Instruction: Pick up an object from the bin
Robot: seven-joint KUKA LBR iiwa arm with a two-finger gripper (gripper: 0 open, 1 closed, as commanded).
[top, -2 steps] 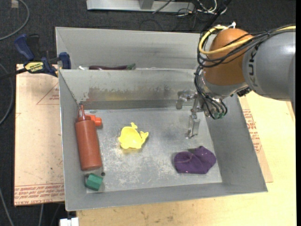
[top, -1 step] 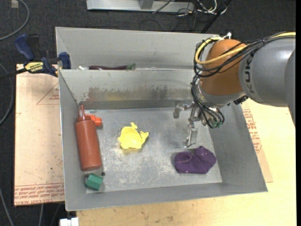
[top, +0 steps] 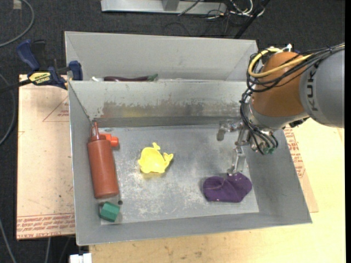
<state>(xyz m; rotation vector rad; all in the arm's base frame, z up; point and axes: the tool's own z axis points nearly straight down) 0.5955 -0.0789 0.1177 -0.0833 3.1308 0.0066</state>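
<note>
A robot arm (top: 323,86) lowers its slim metal gripper (top: 237,171) into a scuffed grey sheet-metal bin (top: 164,109), its tip meeting the upper edge of a soft, rumpled purple cloth-like lump (top: 226,190) that lies directly beneath it, close to the bin's near wall. Whether the gripper is spread or pressed together cannot be told from this angle, and nothing is seen pinched in it. Well apart from the gripper, on the side away from the arm, sits a moulded yellow plastic piece (top: 154,160) with a smooth surface. Farther off the same way, a smooth reddish-brown squeeze bottle (top: 103,167) with an orange cap (top: 113,142) lies on its side along the left wall, a small green block (top: 109,211) just beside its base
</note>
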